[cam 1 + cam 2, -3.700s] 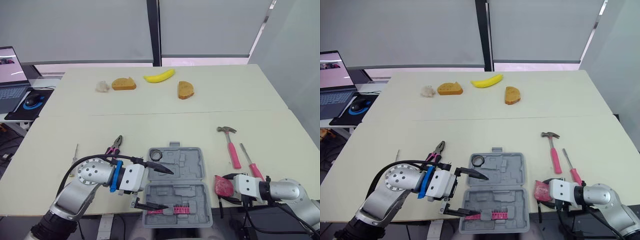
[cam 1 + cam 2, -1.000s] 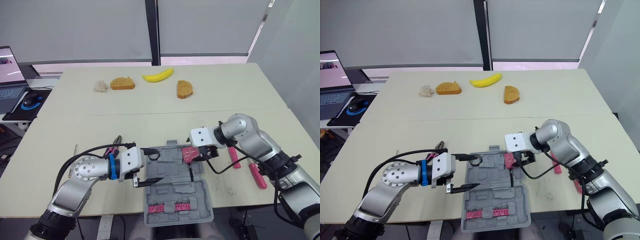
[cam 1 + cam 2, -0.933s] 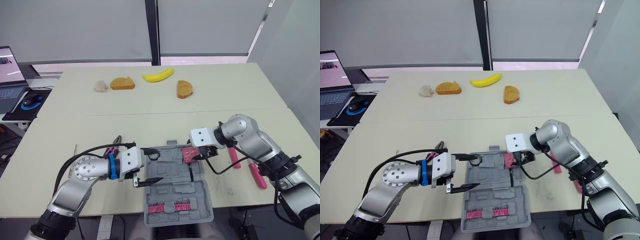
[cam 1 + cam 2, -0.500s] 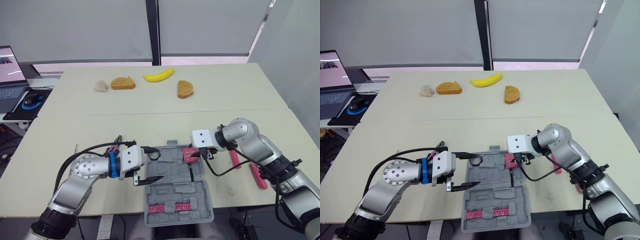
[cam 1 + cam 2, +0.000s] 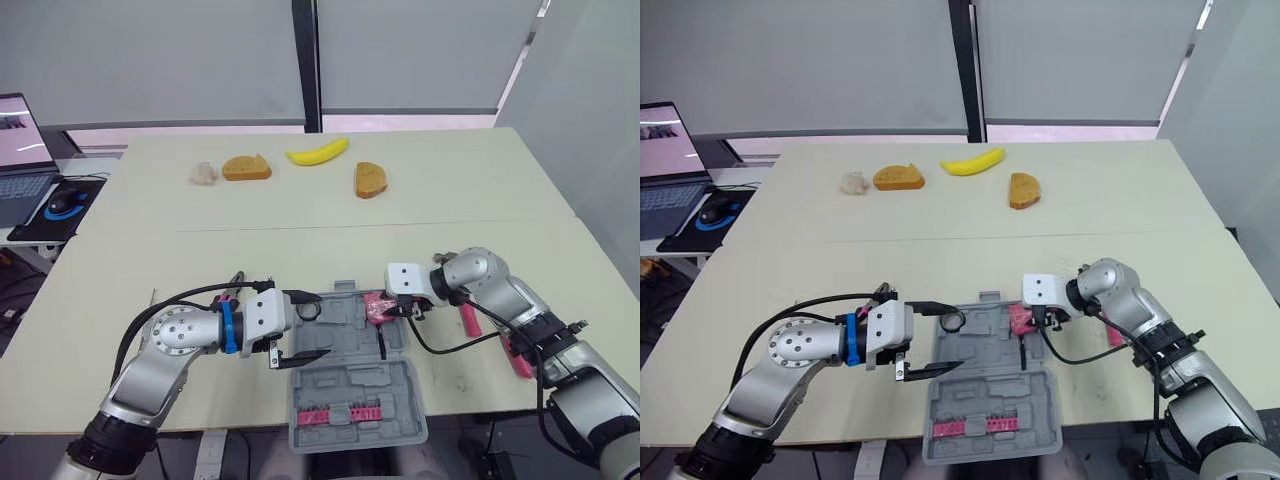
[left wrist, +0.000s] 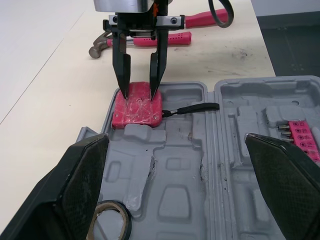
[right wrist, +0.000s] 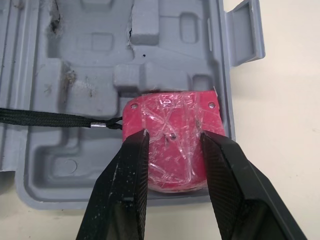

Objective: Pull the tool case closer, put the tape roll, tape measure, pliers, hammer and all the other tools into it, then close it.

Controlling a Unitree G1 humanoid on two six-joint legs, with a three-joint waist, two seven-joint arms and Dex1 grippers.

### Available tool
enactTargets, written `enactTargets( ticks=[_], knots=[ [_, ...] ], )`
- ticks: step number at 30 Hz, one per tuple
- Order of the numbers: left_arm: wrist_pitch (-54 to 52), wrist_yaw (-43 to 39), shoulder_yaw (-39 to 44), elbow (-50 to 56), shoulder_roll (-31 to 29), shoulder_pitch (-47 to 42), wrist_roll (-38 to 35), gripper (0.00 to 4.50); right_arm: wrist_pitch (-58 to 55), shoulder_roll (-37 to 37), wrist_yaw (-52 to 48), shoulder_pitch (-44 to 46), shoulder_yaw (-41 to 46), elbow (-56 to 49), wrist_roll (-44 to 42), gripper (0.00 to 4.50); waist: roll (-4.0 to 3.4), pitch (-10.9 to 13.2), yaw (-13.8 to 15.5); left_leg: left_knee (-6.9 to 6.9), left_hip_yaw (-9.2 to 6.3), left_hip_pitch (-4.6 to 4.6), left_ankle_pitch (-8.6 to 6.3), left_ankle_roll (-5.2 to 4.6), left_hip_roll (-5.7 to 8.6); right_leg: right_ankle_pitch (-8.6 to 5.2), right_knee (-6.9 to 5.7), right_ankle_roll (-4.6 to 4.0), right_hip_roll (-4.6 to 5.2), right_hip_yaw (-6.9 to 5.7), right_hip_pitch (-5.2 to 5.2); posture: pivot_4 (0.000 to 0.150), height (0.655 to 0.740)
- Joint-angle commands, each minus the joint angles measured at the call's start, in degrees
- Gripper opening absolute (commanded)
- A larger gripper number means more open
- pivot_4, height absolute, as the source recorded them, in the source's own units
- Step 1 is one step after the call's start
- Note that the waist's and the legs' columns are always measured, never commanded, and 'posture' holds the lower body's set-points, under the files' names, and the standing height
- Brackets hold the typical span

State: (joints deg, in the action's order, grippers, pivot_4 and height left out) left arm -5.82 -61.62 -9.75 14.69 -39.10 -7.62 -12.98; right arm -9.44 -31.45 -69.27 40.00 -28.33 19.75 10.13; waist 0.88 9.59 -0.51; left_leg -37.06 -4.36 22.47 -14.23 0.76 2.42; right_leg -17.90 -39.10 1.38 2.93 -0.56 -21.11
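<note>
The grey tool case [image 5: 352,378] lies open at the table's front centre. A black tape roll [image 5: 310,309] sits in its far left corner, and pink bits [image 5: 350,412] fill the near half. My right gripper [image 7: 172,134] is part shut over the red tape measure [image 7: 172,117], which rests in the case's far right pocket with its black strap [image 6: 192,107] trailing. My left gripper [image 5: 312,327] hangs open over the case's left side, beside the tape roll [image 6: 107,225]. The pink-handled hammer [image 5: 467,318] and pink screwdriver [image 5: 520,357] lie right of the case, partly behind my right arm. The pliers [image 5: 232,288] are mostly hidden behind my left wrist.
A thin screwdriver [image 5: 152,300] lies at the left. At the far side are a banana [image 5: 317,152], two bread slices [image 5: 247,167] [image 5: 370,180] and a white lump [image 5: 203,172]. A laptop [image 5: 20,150] and a mouse [image 5: 62,200] sit on a side desk at the left.
My right gripper carried the tape measure from the front right edge to the case and has lowered it into the far right pocket. My left gripper moved up to the case's left side.
</note>
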Motion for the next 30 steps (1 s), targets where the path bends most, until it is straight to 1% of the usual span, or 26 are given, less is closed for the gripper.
enactTargets(
  ticks=[1,7,9,13,20,27,30],
  knots=[
    [0.63,-0.01,-0.25,0.44,0.14,-0.50,0.04,4.50,-0.93,0.18,-1.24,-0.09,-1.65,6.05,1.92,1.73,-0.01,-0.02,0.05,0.00,0.00,-0.01,0.00,0.00,0.00,0.00,0.00,0.00,0.00,0.00,0.01,0.150,0.7400],
    [0.15,0.10,0.03,0.97,-0.01,-0.47,-0.01,4.50,1.22,0.87,-2.63,0.10,-2.25,11.29,2.62,1.73,0.03,-0.22,0.38,-0.01,-0.01,-0.08,0.00,0.00,0.01,0.00,0.01,0.00,0.01,0.01,0.09,0.150,0.7400],
    [0.07,0.17,0.23,1.11,-0.10,-0.36,-0.08,4.50,1.55,1.44,-2.89,-0.07,-2.40,11.29,2.61,1.73,0.03,-0.27,0.40,0.00,-0.01,-0.15,0.00,0.00,0.01,0.00,0.03,0.00,0.01,0.01,0.17,0.150,0.7400],
    [-0.24,0.21,0.48,1.18,-0.21,-0.45,-0.28,4.50,1.84,2.46,-2.01,0.16,-1.77,11.64,2.35,1.73,0.03,-0.27,0.36,0.11,-0.02,-0.73,-0.02,-0.02,0.01,-0.02,0.13,-0.02,0.01,0.00,0.70,0.150,0.7400],
    [-0.58,0.11,0.83,0.57,-0.08,-1.09,-0.73,4.50,2.01,2.65,-1.95,-0.39,-1.55,12.04,2.34,1.73,0.03,-0.28,0.38,0.10,-0.04,-0.74,-0.02,-0.02,0.01,-0.02,0.12,-0.01,0.01,0.00,0.72,0.150,0.7400],
    [-1.08,-0.73,1.69,0.39,-1.20,-1.77,-1.30,4.50,3.07,4.41,4.01,-1.29,0.34,12.32,2.69,1.73,0.02,-0.28,0.34,0.10,-0.06,-0.74,-0.02,-0.02,0.00,-0.02,0.11,-0.01,0.00,0.00,0.71,0.150,0.7400],
    [-0.78,-1.20,1.72,-0.51,-1.60,-2.62,-1.30,4.50,2.09,4.46,5.87,-2.87,1.38,9.58,2.21,1.73,0.02,-0.28,0.45,0.10,-0.07,-0.73,-0.02,-0.02,0.01,-0.02,0.12,-0.01,0.00,-0.01,0.71,0.150,0.7400]
  ],
)
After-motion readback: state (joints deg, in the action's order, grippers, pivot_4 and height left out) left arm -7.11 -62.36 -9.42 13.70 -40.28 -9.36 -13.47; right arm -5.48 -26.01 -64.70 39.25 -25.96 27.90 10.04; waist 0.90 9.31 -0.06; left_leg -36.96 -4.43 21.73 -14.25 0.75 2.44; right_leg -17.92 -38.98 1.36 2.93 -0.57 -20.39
